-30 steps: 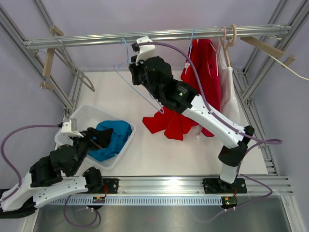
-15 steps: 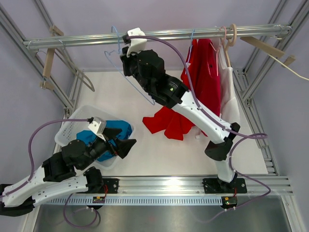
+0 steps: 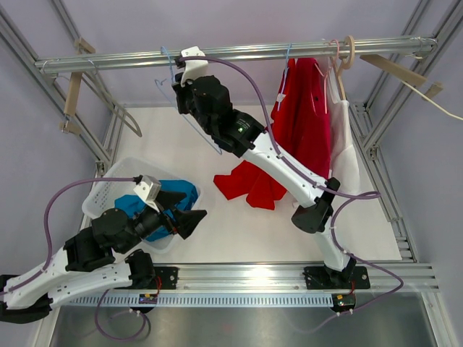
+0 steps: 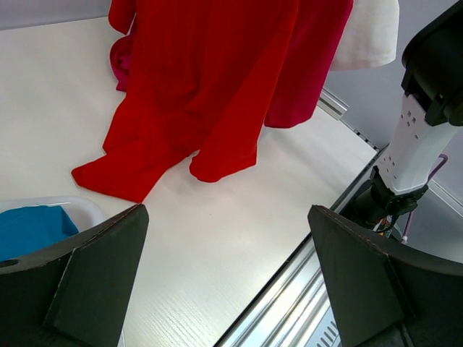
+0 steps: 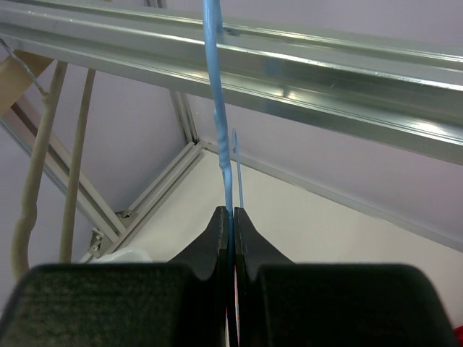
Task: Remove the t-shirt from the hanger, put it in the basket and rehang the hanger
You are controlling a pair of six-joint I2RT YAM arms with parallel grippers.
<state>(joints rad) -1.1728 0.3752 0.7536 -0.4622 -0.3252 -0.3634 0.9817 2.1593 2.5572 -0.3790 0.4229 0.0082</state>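
Observation:
A red t-shirt (image 3: 249, 184) (image 4: 148, 163) hangs from the rail on a blue hanger. A bare blue wire hanger (image 3: 197, 129) (image 5: 217, 108) is pinched in my right gripper (image 3: 176, 78) (image 5: 230, 211), which is shut on its wire just under the metal rail (image 3: 239, 54) (image 5: 325, 79). The hanger's hook sits at the rail. Over the bin's right edge, my left gripper (image 3: 191, 208) (image 4: 226, 213) is open and holds nothing. It faces the red t-shirt.
A clear plastic bin (image 3: 108, 181) at the left holds a blue garment (image 3: 173, 199). A darker red garment (image 3: 307, 116) and a white one (image 3: 349, 144) hang at the rail's right end. Wooden hangers (image 3: 72, 94) hang at the left and another (image 3: 391, 69) at the right.
My right arm has carried the blue hanger left along the rail. My left arm swung over the bin toward the right, jaws open throughout.

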